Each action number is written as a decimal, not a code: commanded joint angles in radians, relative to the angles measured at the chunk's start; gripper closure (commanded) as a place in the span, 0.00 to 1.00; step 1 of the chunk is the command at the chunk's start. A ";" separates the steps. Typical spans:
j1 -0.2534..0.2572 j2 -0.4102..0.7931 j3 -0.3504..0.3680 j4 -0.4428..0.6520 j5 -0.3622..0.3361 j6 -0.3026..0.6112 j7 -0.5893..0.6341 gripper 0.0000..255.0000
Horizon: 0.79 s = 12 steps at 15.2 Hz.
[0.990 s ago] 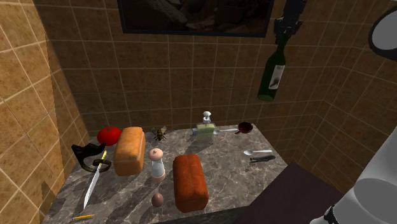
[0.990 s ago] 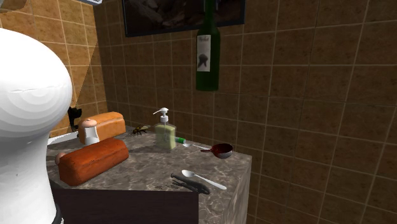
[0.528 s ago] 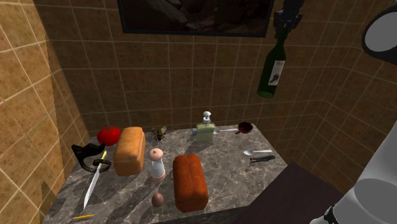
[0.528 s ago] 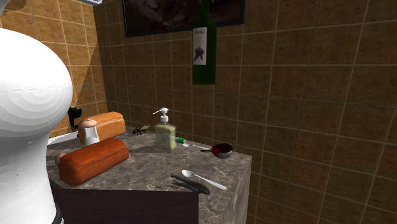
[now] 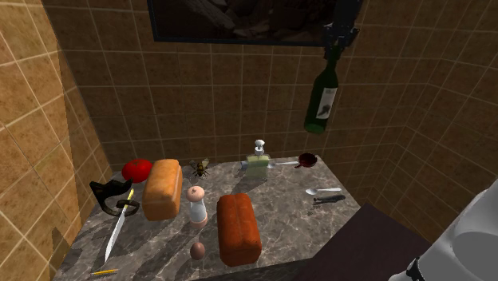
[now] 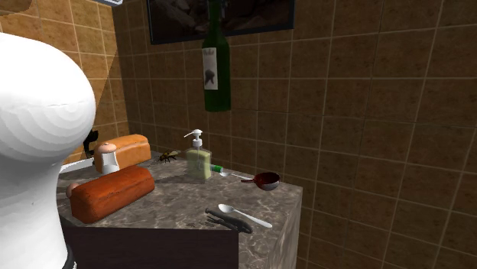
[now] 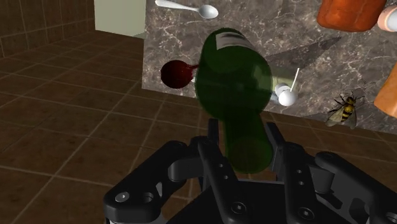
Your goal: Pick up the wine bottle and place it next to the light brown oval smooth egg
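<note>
At the near edge of the marbled surface (image 5: 287, 215) lies the light brown egg (image 5: 197, 251), just beside the end of a reddish-brown loaf (image 5: 238, 227). A yellow pencil (image 5: 104, 272) sits at the near corner on the shoulder view's left. A little farther in stands a small white shaker with a pink top (image 5: 197, 205), between the reddish loaf and a tan loaf (image 5: 164, 187). A knife (image 5: 118, 226) lies on the shoulder view's left, its blade pointing at the near edge and its handle next to a black object (image 5: 108, 191) whose kind is hard to make out.

Farther back are a red tomato (image 5: 136, 169), a bee (image 5: 200, 167) and a soap dispenser (image 5: 258, 162) with a white pump. A small red ladle (image 5: 307, 160) lies at the far corner. On the shoulder view's right a spoon (image 5: 326, 191) rests beside a dark tool (image 5: 327, 199), perhaps an opener.

The wine bottle (image 5: 323, 98) is dark green with a white label. It hangs high in the air, neck up and tilted, above the far end of the surface near the soap dispenser and the ladle, and well apart from the egg. The jaws are closed around its neck, one black finger pressed to each side, as the wrist view shows. Behind it rises the brown tiled wall with a dark-framed picture (image 5: 239, 20).
</note>
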 commanded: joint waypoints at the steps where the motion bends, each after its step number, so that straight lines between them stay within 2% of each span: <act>1: 0.024 -0.031 0.025 -0.066 -0.011 0.036 0.049 1.00; 6: 0.081 -0.073 0.089 -0.176 -0.025 0.103 0.170 1.00; 12: 0.142 -0.082 0.164 -0.258 -0.033 0.173 0.309 1.00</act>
